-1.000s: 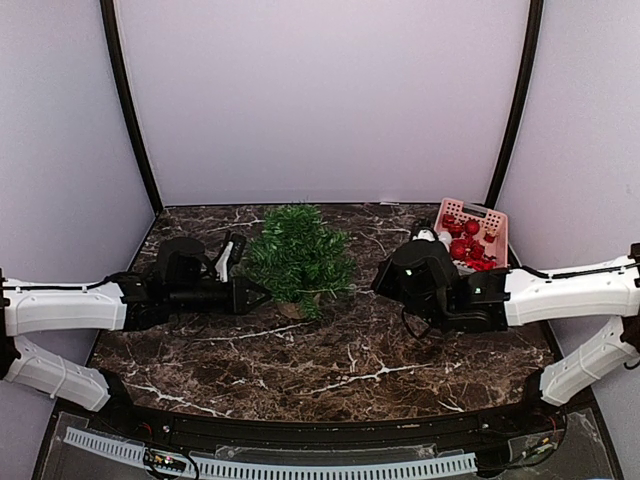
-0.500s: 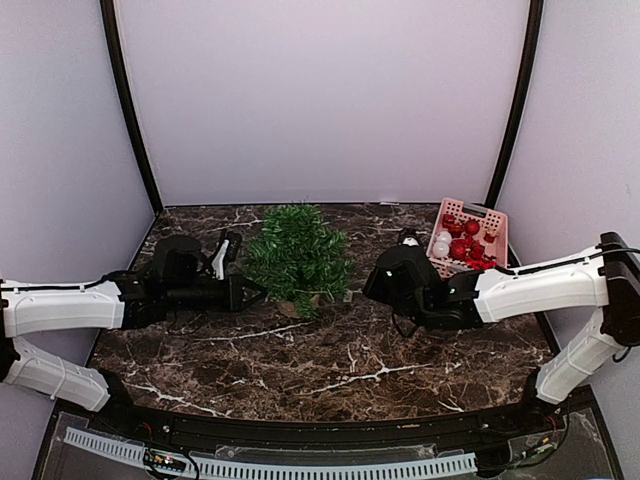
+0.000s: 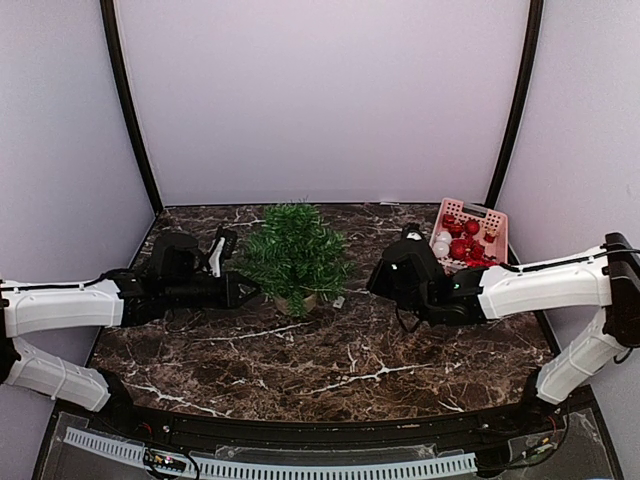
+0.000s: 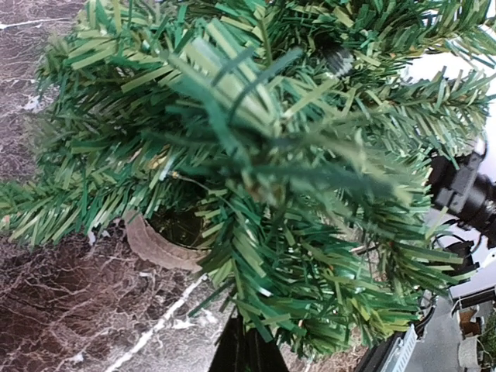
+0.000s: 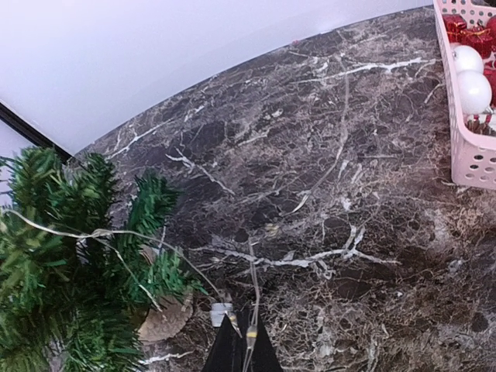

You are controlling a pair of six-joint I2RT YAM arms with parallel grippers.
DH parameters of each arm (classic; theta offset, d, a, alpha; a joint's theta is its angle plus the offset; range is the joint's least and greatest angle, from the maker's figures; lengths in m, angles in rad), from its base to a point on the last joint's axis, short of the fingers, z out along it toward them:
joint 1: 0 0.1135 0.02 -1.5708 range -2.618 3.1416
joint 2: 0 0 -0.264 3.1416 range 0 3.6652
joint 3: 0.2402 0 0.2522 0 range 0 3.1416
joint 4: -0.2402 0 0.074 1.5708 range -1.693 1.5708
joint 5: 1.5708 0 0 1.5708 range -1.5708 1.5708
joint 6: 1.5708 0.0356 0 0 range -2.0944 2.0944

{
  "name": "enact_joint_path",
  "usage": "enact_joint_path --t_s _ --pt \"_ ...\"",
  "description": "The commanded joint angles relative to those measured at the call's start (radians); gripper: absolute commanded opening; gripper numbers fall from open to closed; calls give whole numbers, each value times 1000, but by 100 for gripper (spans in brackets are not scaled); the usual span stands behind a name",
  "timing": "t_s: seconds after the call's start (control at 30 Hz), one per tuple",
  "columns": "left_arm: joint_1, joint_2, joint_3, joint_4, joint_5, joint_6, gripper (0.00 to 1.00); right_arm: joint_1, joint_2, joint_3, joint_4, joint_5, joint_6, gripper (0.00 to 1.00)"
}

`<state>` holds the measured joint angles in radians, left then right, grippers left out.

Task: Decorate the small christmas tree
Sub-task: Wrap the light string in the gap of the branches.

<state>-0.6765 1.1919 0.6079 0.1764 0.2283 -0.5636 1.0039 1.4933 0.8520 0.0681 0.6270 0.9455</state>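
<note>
The small christmas tree point(image 3: 293, 262), centre-left in the top view, has been shifted slightly leftward. The left gripper point(image 4: 246, 353) is closed against its lower branches. The right gripper point(image 5: 246, 353) is pinched shut on a light wire point(image 5: 101, 232) strung to the tree, so draping is judged underway.

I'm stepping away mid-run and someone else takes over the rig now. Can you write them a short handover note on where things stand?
Left gripper: shut, tips under the lower branches of the small christmas tree; I cannot tell whether it pinches a branch.
Right gripper: shut on a thin wire that runs to the tree and lies across the branches facing it.
Tree: on the marble table, between the arms.
Pink basket: far right, red and white ornaments inside.
Done: wire partly on the tree.
Left: the rest of the wire; no ornament shows on the tree.
</note>
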Motion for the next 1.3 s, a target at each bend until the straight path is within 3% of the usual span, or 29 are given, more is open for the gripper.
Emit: enact_joint_path --t_s 0.0,0.2,0.37,0.57,0.73,0.93,1.17,1.27 --pt "20 -16 18 -62 -22 34 5 -7 -65 20 11 21 -42 0" --pt "23 -74 18 -124 -51 48 23 -7 -98 37 30 -7 -52 0" --pt "22 -166 8 -212 -86 51 44 -5 -141 16 68 -23 -45 0" --pt "21 -280 -27 -208 -16 -17 59 -5 -140 9 105 -21 -35 0" --pt "-15 -261 -84 -82 27 -136 65 -6 -105 37 114 -30 -45 0" --pt "-90 -117 -42 12 9 -152 69 -6 -98 42 117 -28 -51 0" --pt "-97 -30 -20 77 0 -161 70 -6 -108 41 113 -21 -51 0" --pt "-98 -23 -22 82 -40 -170 65 -5 -111 41 114 -15 -56 0"
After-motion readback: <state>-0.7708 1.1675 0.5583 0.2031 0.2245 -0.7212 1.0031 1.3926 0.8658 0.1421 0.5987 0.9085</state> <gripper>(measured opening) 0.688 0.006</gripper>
